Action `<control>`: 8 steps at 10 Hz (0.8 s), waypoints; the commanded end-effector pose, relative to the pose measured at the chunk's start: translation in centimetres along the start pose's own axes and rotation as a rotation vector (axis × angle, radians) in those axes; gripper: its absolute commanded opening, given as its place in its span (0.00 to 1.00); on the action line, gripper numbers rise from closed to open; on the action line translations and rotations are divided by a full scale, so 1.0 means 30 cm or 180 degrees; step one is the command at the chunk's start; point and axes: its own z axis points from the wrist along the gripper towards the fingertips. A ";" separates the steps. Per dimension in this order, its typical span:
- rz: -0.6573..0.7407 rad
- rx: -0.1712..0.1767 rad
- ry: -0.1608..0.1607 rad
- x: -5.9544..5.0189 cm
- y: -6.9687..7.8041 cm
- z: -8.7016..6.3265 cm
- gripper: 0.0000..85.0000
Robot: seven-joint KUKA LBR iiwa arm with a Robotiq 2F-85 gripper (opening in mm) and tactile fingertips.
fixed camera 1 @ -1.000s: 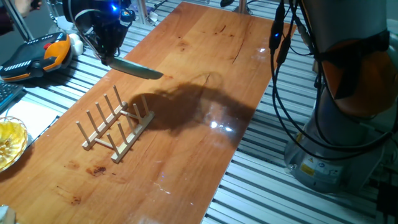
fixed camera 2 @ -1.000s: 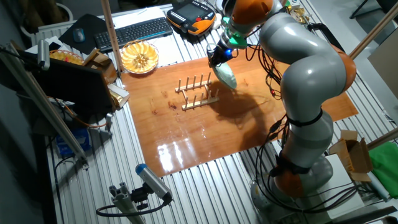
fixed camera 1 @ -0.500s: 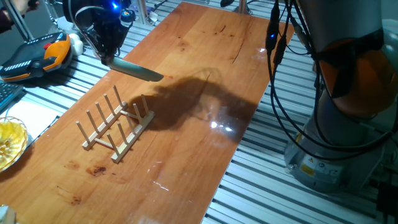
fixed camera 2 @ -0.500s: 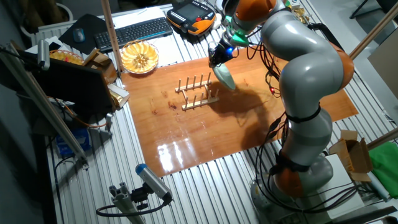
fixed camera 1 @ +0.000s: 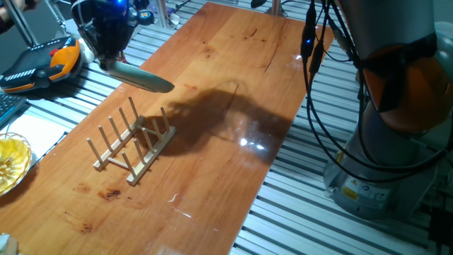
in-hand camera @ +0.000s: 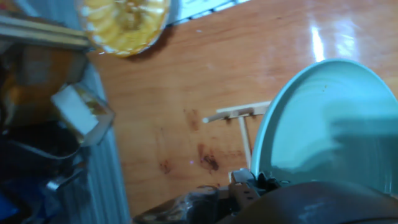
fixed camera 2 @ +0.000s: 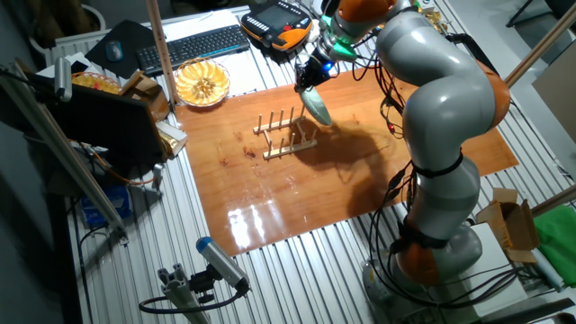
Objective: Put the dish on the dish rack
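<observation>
The dish (fixed camera 1: 141, 77) hangs in the air, tilted with its free edge pointing toward the middle of the table (fixed camera 1: 233, 92), gripped at one rim by the gripper (fixed camera 1: 106, 62) — the fingers are clamped on that rim, so the claw stands narrow around the plate. In the hand view the dish (in-hand camera: 323, 124) fills the right side, pale mint and glossy, with part of the dish rack (in-hand camera: 239, 118) showing just past its edge. The dish rack (fixed camera 1: 132, 144) stands on the table below and toward the near side of the dish, not touching it; its upright pegs are bare. In the other fixed view the dish (fixed camera 2: 316, 106) hovers just beside the rack's (fixed camera 2: 284, 133) end that is nearer the arm. A yellow bowl (fixed camera 2: 202, 83) sits off the table's far left corner — beside a keyboard (fixed camera 2: 193, 45).
</observation>
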 end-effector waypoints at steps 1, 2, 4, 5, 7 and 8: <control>-0.0030 -0.0009 0.0010 -0.002 0.003 -0.008 0.01; -0.0181 0.0002 0.0023 -0.007 0.008 -0.037 0.01; -0.0479 -0.0008 0.0039 -0.011 0.008 -0.057 0.01; -0.0559 -0.0081 0.0056 -0.010 0.008 -0.059 0.01; -0.0589 -0.0115 0.0096 0.001 0.018 -0.075 0.01; -0.0589 -0.0110 0.0100 0.011 0.030 -0.089 0.01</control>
